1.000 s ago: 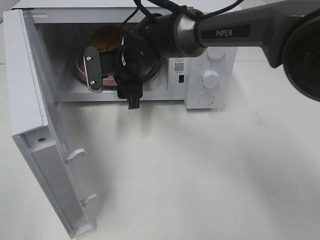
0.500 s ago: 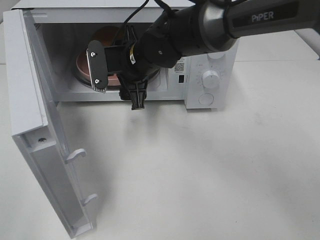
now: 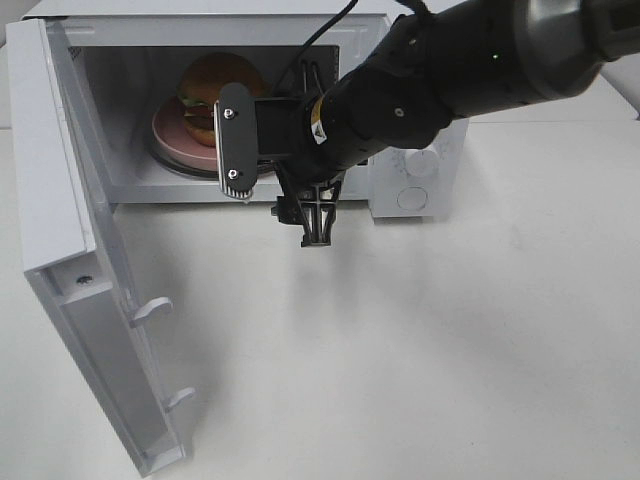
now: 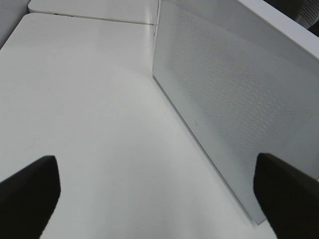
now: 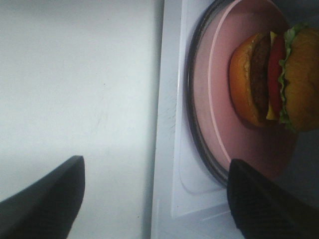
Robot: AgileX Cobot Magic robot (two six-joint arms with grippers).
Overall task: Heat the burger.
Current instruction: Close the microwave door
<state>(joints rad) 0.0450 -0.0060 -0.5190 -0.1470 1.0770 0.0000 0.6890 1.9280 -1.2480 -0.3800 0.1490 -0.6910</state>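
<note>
Exterior high: burger (image 3: 213, 88) inside microwave (image 3: 420, 190); right gripper (image 5: 154, 164), left gripper (image 4: 154, 159) both wide, empty. Best clear right arm before swinging door (image 3: 75, 300) shut.

burger (image 5: 276, 79) on pink plate (image 5: 219, 69), glass turntable (image 5: 191, 124) beneath, tool (image 5: 154, 164) spread wide, empty

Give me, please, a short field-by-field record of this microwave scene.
Burger: upright on the pink plate, inside the microwave
Microwave door: swung wide open
Right gripper: open, empty, just outside the microwave's opening, pointing at the plate
Left gripper: open, empty, over the table, facing the door's mesh panel
Task state: burger loaded, door not yet shut
</note>
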